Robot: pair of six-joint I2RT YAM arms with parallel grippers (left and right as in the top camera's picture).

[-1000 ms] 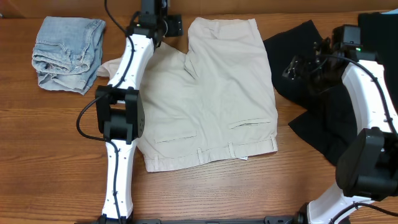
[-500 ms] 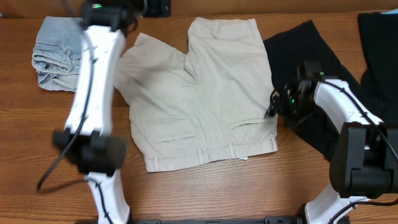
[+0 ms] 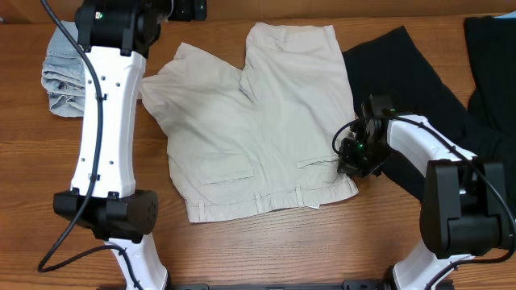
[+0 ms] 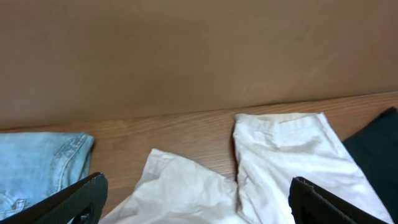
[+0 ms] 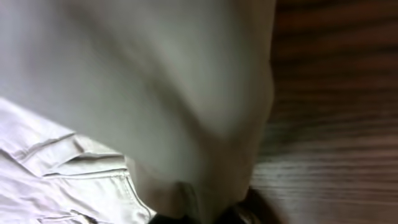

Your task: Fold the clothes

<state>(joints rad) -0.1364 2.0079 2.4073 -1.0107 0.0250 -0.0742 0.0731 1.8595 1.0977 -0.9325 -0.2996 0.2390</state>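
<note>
The cream-beige shorts (image 3: 266,121) lie spread flat mid-table, waistband toward the front and both legs toward the back. My right gripper (image 3: 352,157) sits low at their right edge near the waistband. It is shut on a pinch of that edge, and the cloth (image 5: 155,93) rises up out of the jaws (image 5: 205,214). My left gripper (image 4: 199,211) hovers open and empty over the back of the table. Its two black fingertips (image 4: 81,199) frame the leg hems (image 4: 280,155) below. In the overhead view the left gripper (image 3: 184,10) is at the back edge.
A light-blue denim piece (image 3: 60,76) lies bunched at the back left, partly under my left arm (image 3: 105,121). Black garments (image 3: 411,72) spread on the right, touching the shorts' right side, with another (image 3: 492,64) at the far right. A brown wall (image 4: 199,50) stands behind the table.
My right gripper has come off the black garment, moved left to the shorts' right edge and shut on it. My left arm has lifted and swung left, away from the shorts' left leg.
</note>
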